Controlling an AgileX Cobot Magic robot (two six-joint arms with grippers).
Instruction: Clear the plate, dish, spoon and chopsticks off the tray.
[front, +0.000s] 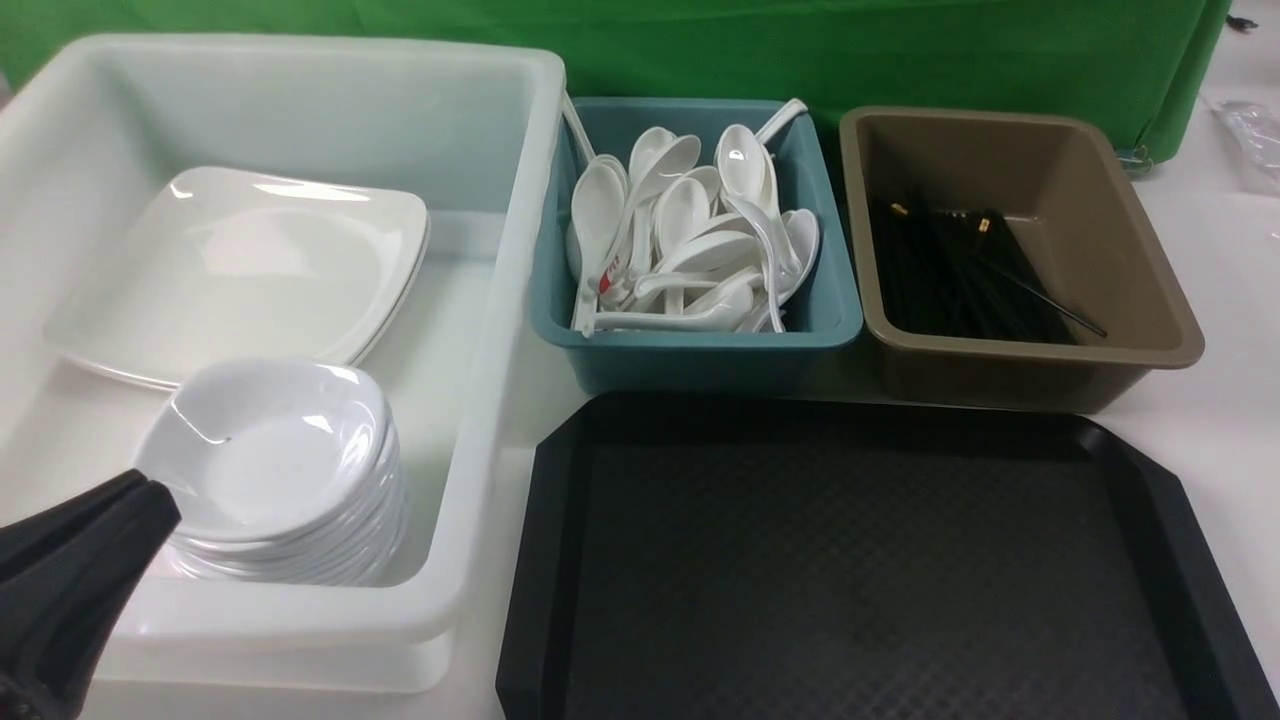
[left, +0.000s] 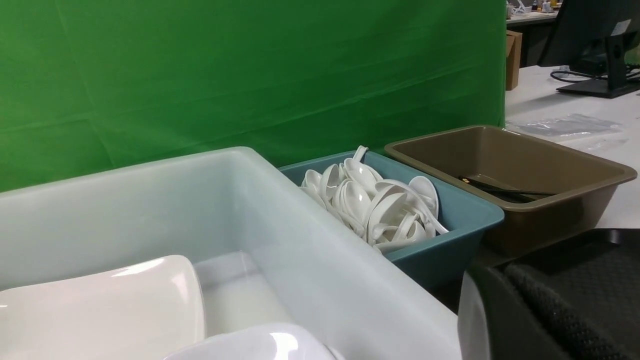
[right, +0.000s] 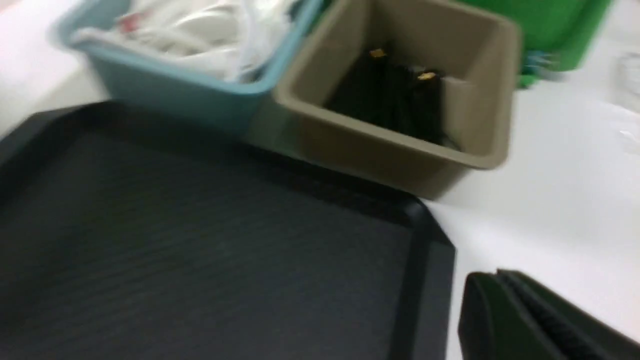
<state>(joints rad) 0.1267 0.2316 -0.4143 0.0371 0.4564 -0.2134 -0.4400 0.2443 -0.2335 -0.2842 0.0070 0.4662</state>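
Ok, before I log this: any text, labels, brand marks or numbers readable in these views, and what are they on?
No readable text in any view.
Red mark on the spoon in the teal tub: too small to read, may not be lettering.
Gold caps on the chopsticks in the brown tub: no print visible.
The tray, white bin and plate: no markings seen.

Left gripper low at the near left, jaws together, empty; right gripper closed.
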